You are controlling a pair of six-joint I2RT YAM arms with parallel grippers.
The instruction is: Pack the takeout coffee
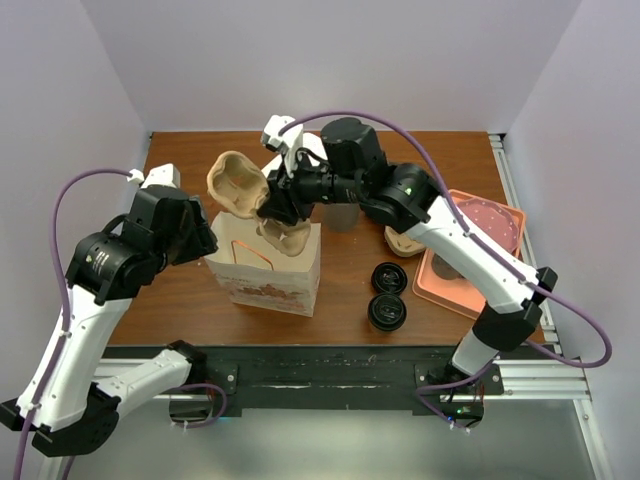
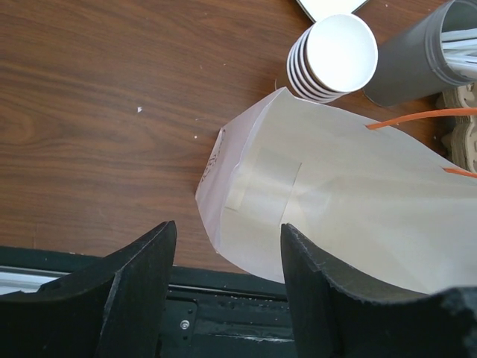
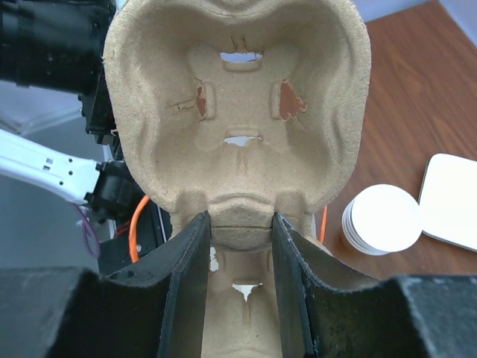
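Pinched in my right end effector (image 3: 238, 224): cup carrier (image 3: 238, 112), at bag (image 1: 265, 275) mouth to insert; left end effector (image 2: 227, 239) spread beside bag, likely bracing.

The rear takeout coffee (image 1: 388, 277) and the front takeout coffee (image 1: 388, 312) stand upright on the brown table (image 1: 345, 285), one just behind the other. They sit in the gap between the paper bag (image 1: 265, 268) and the salmon tray (image 1: 440, 292), the front one near the table's near edge. From up here each shows mostly its round black lid, with a raised rim and a sunken middle, so the cup wall beneath is hardly seen. They are close together, nearly touching, both outside the bag and standing free.
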